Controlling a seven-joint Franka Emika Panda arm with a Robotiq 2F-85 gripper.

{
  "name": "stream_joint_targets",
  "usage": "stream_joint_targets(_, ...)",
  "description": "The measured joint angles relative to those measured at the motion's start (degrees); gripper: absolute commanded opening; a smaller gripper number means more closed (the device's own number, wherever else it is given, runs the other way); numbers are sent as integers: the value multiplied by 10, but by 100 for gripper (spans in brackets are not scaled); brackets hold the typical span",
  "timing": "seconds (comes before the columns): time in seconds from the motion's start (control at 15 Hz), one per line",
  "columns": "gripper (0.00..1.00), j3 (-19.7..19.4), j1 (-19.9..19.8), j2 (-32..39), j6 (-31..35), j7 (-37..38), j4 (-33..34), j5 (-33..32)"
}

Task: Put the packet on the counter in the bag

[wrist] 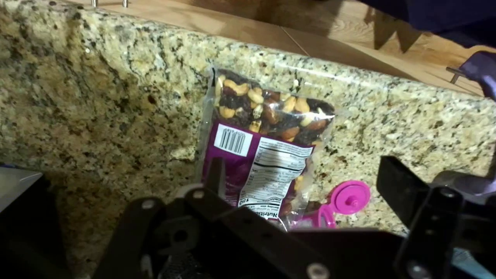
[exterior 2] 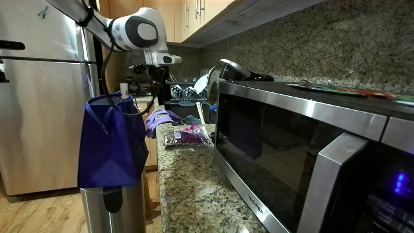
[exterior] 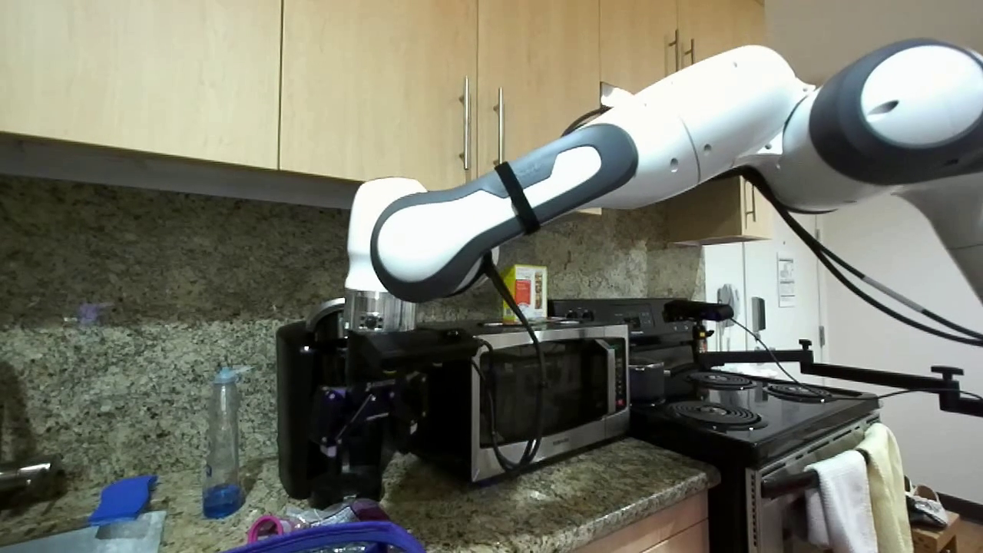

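Note:
The packet (wrist: 271,155), a clear and purple bag of nuts, lies flat on the granite counter (wrist: 116,116) near its front edge. It also shows in an exterior view (exterior 2: 186,137). My gripper (wrist: 302,170) is open and empty above the counter. In the wrist view one finger overlaps the packet's lower left and the other is right of it, beyond a pink cap (wrist: 350,197). In an exterior view the gripper (exterior 2: 166,105) hangs pointing down, apart from the packet. The blue-purple bag (exterior 2: 113,149) stands open beside the counter. Its rim shows in an exterior view (exterior: 338,535).
The bag appears to rest on a steel bin (exterior 2: 129,207). A microwave (exterior 2: 275,129) and black coffee maker (exterior: 296,415) stand along the backsplash. A water bottle (exterior: 223,445) stands left of the coffee maker. A purple cloth (exterior 2: 158,119) and dish rack (exterior 2: 189,94) lie beyond the packet.

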Motion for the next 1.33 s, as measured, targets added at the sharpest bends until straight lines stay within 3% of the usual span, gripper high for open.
stream_joint_targets(0.4,100,-20,2,94,-83,18,108,0)
stream_joint_targets(0.87,100,-32,-2,187,-107,18,197,4)
stream_joint_targets(1.33,100,-24,-12,231,-103,14,233,52)
